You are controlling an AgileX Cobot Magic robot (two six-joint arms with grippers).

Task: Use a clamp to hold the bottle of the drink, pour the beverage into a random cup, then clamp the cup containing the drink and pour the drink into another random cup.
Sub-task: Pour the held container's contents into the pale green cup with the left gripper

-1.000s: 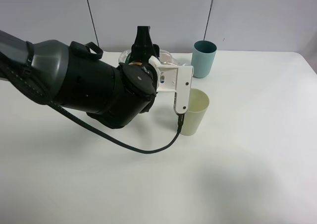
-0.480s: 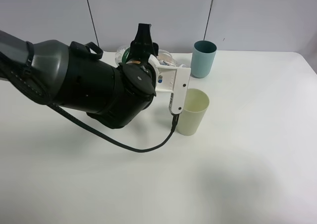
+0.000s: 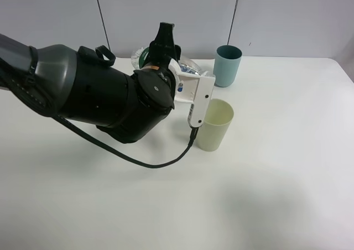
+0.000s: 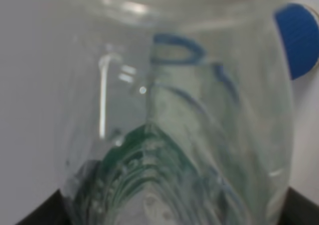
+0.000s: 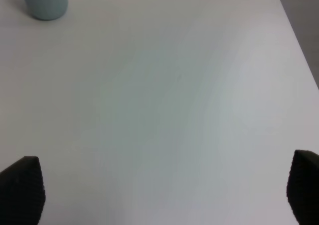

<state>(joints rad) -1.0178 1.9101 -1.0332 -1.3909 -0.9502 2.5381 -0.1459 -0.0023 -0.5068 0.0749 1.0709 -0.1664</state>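
Observation:
My left gripper (image 3: 165, 41) is shut on a clear plastic bottle (image 3: 188, 68) with a green label and holds it above the table, just behind and left of the pale yellow-green cup (image 3: 217, 125). In the left wrist view the bottle (image 4: 174, 135) fills the frame and a round blue thing (image 4: 299, 41) shows beside it at one edge. A teal cup (image 3: 227, 65) stands upright at the back, apart from the pale cup. It also shows in the right wrist view (image 5: 45, 1). My right gripper (image 5: 159, 195) is open and empty over bare table. It is out of the exterior view.
The white table (image 3: 287, 167) stretches wide to the right and front. The bulky black left arm (image 3: 94, 98) and its cable (image 3: 149, 164) cover the table's left middle. A grey wall stands behind the table.
My left wrist has turned and lifted a little with the bottle. The white camera mount has drawn up and away from the pale cup's rim. The cups have not moved.

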